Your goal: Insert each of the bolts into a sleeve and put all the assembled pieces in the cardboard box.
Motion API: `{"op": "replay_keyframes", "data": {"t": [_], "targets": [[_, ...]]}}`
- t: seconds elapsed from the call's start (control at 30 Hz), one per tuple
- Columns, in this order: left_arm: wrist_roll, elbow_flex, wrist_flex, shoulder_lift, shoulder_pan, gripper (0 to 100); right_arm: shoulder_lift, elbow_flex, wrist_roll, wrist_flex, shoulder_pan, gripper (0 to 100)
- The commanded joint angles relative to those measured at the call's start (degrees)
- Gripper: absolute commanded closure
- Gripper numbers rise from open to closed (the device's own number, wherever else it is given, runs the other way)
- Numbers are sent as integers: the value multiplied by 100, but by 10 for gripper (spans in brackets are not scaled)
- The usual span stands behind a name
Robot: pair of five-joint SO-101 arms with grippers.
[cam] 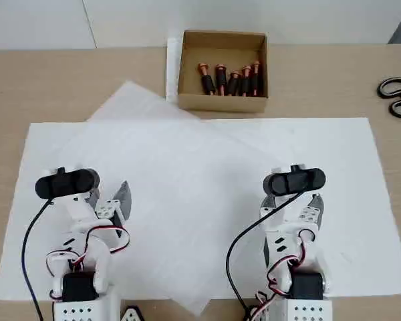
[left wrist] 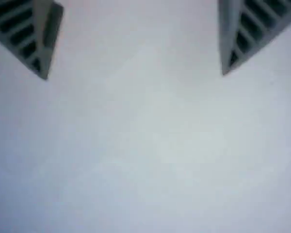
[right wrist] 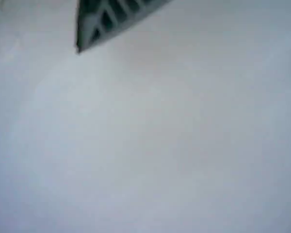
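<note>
The cardboard box (cam: pixel 187 67) stands at the far edge of the table, behind the paper. Inside it lie several assembled pieces (cam: pixel 231 79), copper-coloured bolts in black sleeves, side by side. My left gripper (cam: pixel 110 195) hangs low over the white paper near the front left; its wrist view shows the left gripper (left wrist: pixel 134 74) open, nothing but paper between its tips. My right gripper (cam: pixel 293 200) sits near the front right, also over bare paper. One of its fingers (right wrist: pixel 111 19) shows with its tip free and nothing against it, so it stands open.
White paper sheets (cam: pixel 200 174) cover the middle of the wooden table (cam: pixel 27 87). Black-handled scissors (cam: pixel 397 93) lie at the far right edge. Red and black cables loop around both arm bases at the front.
</note>
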Motion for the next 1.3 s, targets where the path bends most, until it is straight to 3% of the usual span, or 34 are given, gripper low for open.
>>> {"op": "replay_keyframes", "data": {"t": [0.0,0.13,0.3,0.53,0.8,1.1,1.27], "targets": [[9,-242,536,-44,-9,781,-57,44,35,-75,31,658],[9,-400,1108,-44,-9,781,-57,44,35,-110,31,658],[9,-409,1116,-44,-9,781,-66,-26,26,-497,92,658],[9,-409,1099,-44,-9,781,-66,44,26,-1604,848,658],[9,-409,1099,-44,-9,781,-13,44,26,-1640,910,658],[9,-409,1099,-44,-9,781,-4,44,26,31,673,658],[9,-409,1099,-44,-9,781,-48,44,44,163,585,658]]}}
